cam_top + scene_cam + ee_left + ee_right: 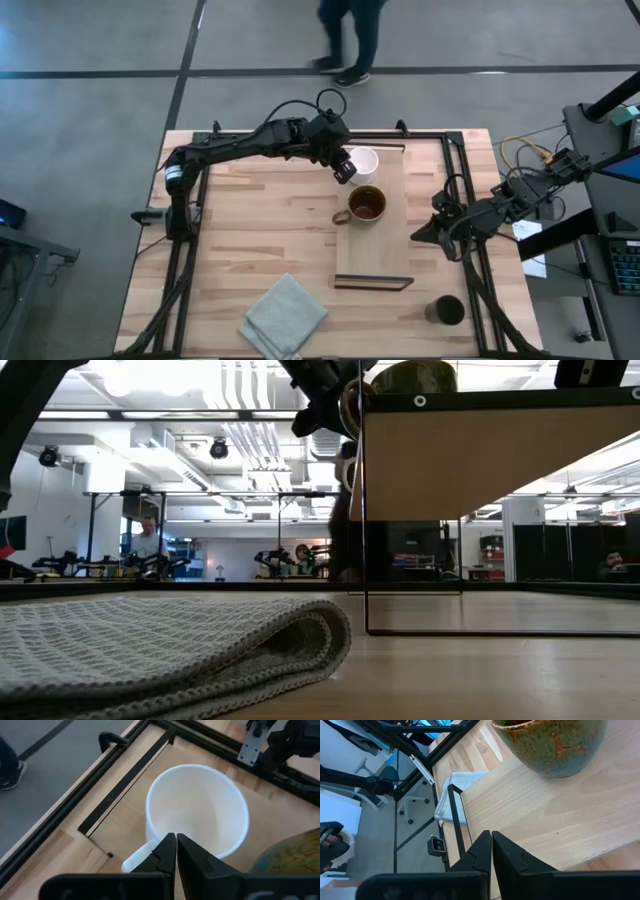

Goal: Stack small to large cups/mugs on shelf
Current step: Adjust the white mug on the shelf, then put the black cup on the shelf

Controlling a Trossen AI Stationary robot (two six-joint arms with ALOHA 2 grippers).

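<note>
Standing on the shelf [388, 255] are the white mug [364, 160] and brown mug [366, 203], the dark cup [447, 310] remains near the table's corner, both grippers closed empty.

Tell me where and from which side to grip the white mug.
Grip the white mug by its rim wall, from above: it stands upright and open on the shelf. Take the side away from the brown mug close beside it. The left gripper hovers there, fingers shut.

We see even, bright light from ceiling lamps [240, 390] (glaring white above the folded cloth [170, 645]); the cloth's near edge is blurred.
</note>
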